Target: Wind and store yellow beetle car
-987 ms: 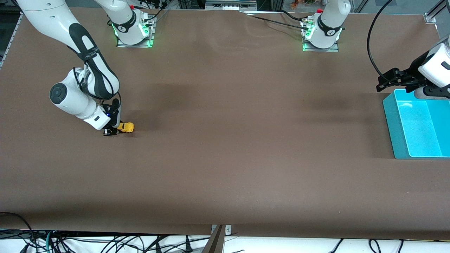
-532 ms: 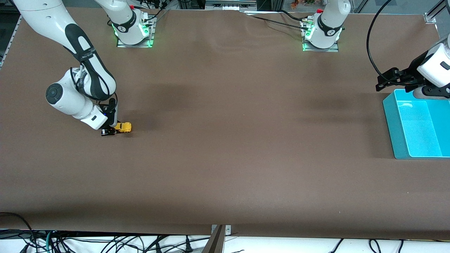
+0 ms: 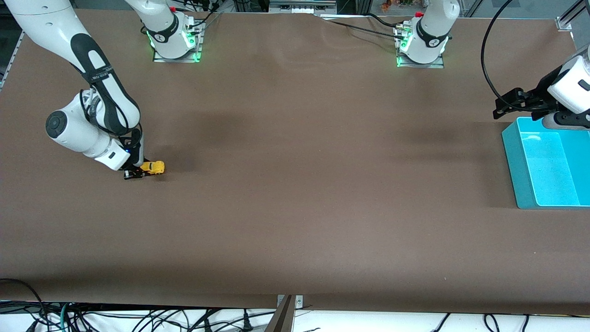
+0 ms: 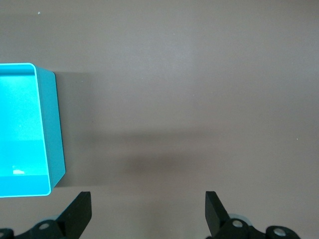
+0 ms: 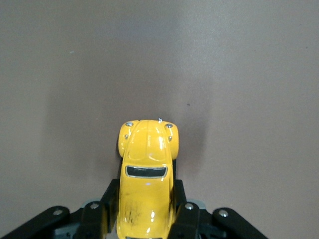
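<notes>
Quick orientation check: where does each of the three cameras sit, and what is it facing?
Front view: high across the table, facing both arms and bases.
Left wrist view: looks down past the open left gripper at the teal bin.
Right wrist view: looks down at the yellow beetle car clamped in the right gripper.
Shared: front view also shows car and bin.
</notes>
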Robot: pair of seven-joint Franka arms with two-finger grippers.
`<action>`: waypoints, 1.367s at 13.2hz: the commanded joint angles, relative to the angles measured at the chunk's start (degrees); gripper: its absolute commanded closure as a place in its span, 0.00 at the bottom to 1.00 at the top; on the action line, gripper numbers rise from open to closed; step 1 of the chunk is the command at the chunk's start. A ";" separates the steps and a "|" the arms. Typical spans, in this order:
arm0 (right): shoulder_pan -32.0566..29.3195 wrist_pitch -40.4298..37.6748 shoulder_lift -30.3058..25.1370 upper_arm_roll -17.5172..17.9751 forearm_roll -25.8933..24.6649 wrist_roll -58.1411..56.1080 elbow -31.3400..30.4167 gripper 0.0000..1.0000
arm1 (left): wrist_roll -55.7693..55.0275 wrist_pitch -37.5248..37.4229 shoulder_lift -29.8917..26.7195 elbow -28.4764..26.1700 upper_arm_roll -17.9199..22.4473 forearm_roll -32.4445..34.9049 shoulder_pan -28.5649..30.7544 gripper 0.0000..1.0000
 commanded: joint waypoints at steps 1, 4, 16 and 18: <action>-2.77 1.84 5.77 0.36 0.56 -5.12 2.55 0.87 | -0.07 -1.60 0.40 1.66 -0.32 1.24 -0.08 0.00; -4.79 1.67 6.30 0.28 0.56 -8.19 3.25 0.87 | -0.16 -1.69 0.49 1.93 -0.32 1.24 -0.16 0.00; -11.91 -0.88 7.79 0.28 -0.15 -14.53 6.15 0.88 | -0.25 -1.78 0.67 2.02 -0.85 1.24 -0.60 0.00; -12.88 -0.88 7.97 0.28 -0.23 -15.58 6.15 0.88 | -0.25 -1.78 0.67 2.02 -0.94 1.24 -0.60 0.00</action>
